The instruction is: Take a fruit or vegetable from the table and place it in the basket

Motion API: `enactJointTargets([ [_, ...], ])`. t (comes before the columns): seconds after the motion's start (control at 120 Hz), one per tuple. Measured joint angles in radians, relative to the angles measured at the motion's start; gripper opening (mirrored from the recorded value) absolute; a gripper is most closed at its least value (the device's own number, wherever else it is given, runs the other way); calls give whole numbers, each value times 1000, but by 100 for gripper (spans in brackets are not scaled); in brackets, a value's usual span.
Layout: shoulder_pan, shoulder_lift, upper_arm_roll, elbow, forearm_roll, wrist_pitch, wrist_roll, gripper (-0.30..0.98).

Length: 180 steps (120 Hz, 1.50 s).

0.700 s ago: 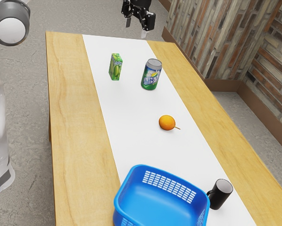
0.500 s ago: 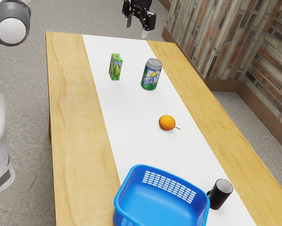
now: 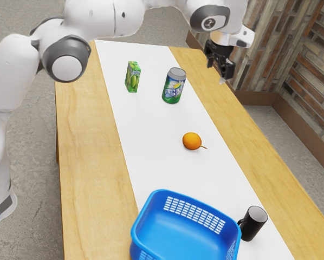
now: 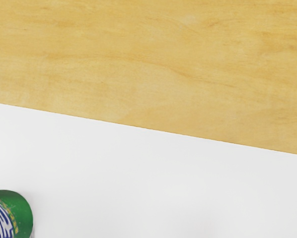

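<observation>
Table [image 3: 86, 162] runs long and wooden through the exterior view, from the far end toward the camera. Strip [image 3: 162, 168], white and flat, lies along its middle, with bare wood on both sides. Arm [image 3: 102, 16], white with grey joints, comes in from the exterior view's left and reaches over the table's far part. Basket [image 3: 140, 216], blue with slotted walls, sits at the camera's end, mostly on the strip, its near side cut off by the exterior view's lower edge. Gripper [image 3: 216, 73], black, hangs in the air at the arm's end, to the exterior view's right of the can — its fingers stand apart, with nothing gripped between them. Can [image 3: 173, 86], green with a silver top, stands upright on the strip; the wrist view catches part of its green side, along with the strip and a broad band of wood. Mug [image 3: 253, 223], black, stands upright just beside the basket, toward the exterior view's right, its handle turned to the basket. Carton [image 3: 133, 77], green and also upright, stands on the strip near the can, toward the exterior view's left, the two apart. Orange [image 3: 192, 141], smallest of all, rests on the strip between can and basket — outside the basket, touching neither, its thin stem pointing toward the exterior view's right.
</observation>
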Motion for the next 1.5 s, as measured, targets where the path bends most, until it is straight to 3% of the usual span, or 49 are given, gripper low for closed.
enactJointTargets([
  [0.258,-2,188,-19,-26,-67,86,93,66],
  [0.6,-18,247,-33,-80,-80,169,165,66],
  [1.033,-54,74,-42,-56,-79,-102,218,66],
  [1.167,-100,-45,-36,-216,-82,-146,227,66],
  [1.292,-107,-128,-20,-403,-84,-105,233,66],
  [1.5,-104,-122,-16,-472,-102,57,241,66],
])
